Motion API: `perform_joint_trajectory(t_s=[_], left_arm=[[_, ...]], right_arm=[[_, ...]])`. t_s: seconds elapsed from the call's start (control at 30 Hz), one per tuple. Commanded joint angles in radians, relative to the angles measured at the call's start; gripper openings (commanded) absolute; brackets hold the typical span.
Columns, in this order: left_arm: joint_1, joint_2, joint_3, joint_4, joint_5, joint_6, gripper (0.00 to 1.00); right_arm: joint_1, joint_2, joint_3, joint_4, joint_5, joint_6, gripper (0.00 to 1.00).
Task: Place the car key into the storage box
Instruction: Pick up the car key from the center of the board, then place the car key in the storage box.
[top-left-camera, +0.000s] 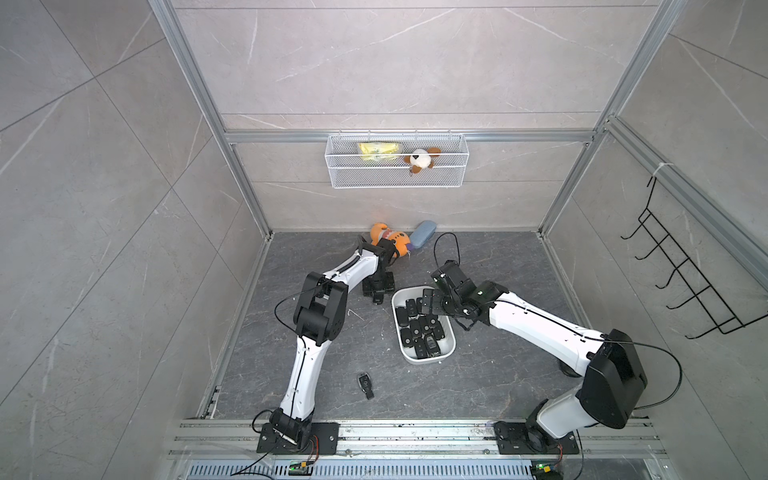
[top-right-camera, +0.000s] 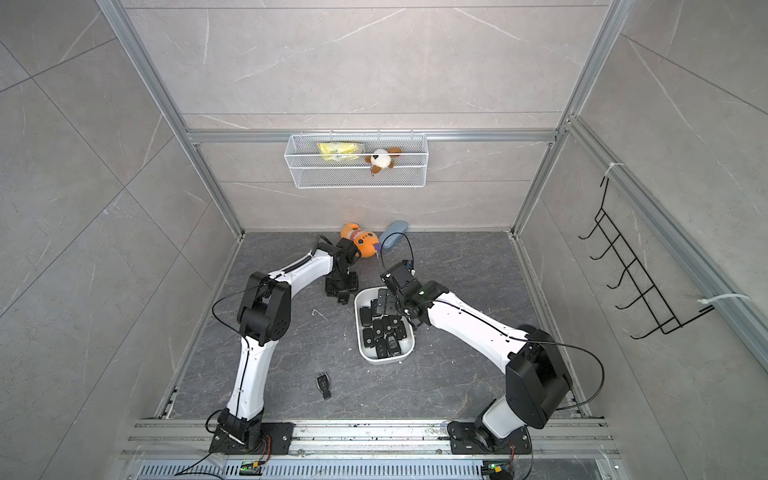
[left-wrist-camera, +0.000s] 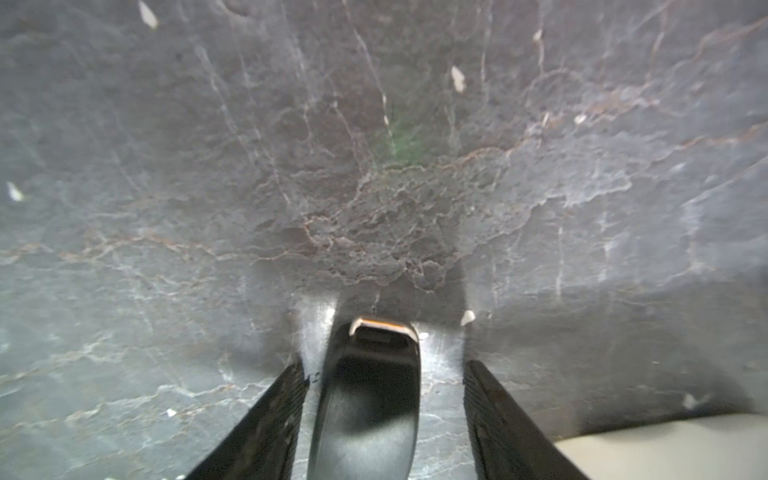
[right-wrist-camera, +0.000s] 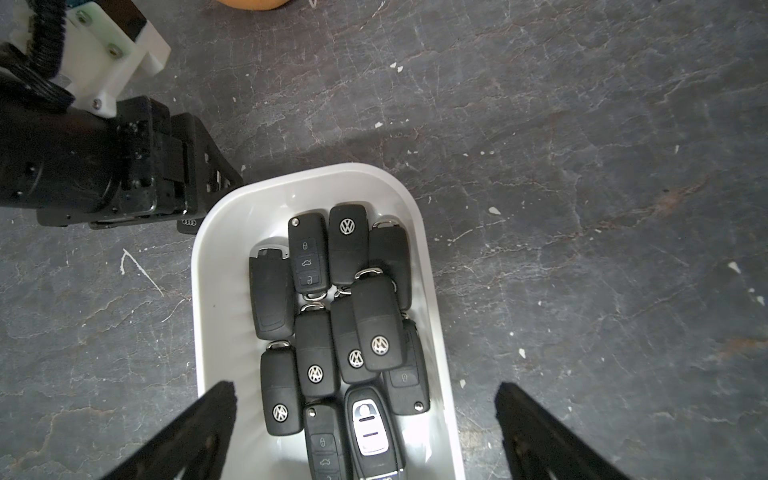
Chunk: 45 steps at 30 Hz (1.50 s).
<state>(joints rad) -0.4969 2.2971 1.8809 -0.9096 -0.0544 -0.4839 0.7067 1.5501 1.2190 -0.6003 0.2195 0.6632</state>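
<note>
My left hand (left-wrist-camera: 384, 363) is down at the dark grey stone table (left-wrist-camera: 374, 187), loose, its two fingers (left-wrist-camera: 274, 415) on each side of the small black plastic car key (left-wrist-camera: 368, 399), not touching it. The key lies flat near the table's middle, just beside the shallow white plastic storage box (right-wrist-camera: 214, 316). My right hand (right-wrist-camera: 365, 387) hangs spread wide over the box, holding nothing.
</note>
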Motion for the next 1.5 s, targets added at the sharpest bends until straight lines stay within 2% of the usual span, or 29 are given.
perform_joint_trajectory(t_s=[0.0,0.1,0.13,0.37,0.67,0.93,1.17,1.47], left_arm=[[-0.015,0.024,0.003,-0.07,-0.061,0.054,0.56],[-0.015,0.017,-0.01,-0.064,-0.054,0.049,0.38],[-0.015,0.008,-0.016,-0.062,-0.052,0.046,0.38],[-0.015,-0.102,-0.066,-0.057,-0.06,0.017,0.37],[-0.026,-0.302,-0.186,-0.059,-0.057,-0.083,0.37],[-0.116,-0.433,-0.26,-0.067,-0.078,-0.226,0.37],[-0.227,-0.436,-0.238,-0.087,-0.099,-0.326,0.37],[-0.323,-0.325,-0.16,-0.087,-0.117,-0.384,0.37]], right_arm=[[0.009,0.016,-0.001,0.011,-0.012,0.013,1.0],[0.008,0.01,-0.006,0.027,-0.03,0.005,1.0],[0.01,0.006,-0.011,0.038,-0.037,0.002,1.0],[0.017,-0.016,-0.036,0.12,-0.116,-0.033,1.0],[0.027,-0.055,-0.104,0.224,-0.198,-0.048,1.0],[0.027,-0.14,-0.19,0.248,-0.21,-0.081,0.99],[0.027,-0.257,-0.297,0.257,-0.207,-0.076,1.0],[0.026,-0.422,-0.414,0.207,-0.176,-0.062,1.0]])
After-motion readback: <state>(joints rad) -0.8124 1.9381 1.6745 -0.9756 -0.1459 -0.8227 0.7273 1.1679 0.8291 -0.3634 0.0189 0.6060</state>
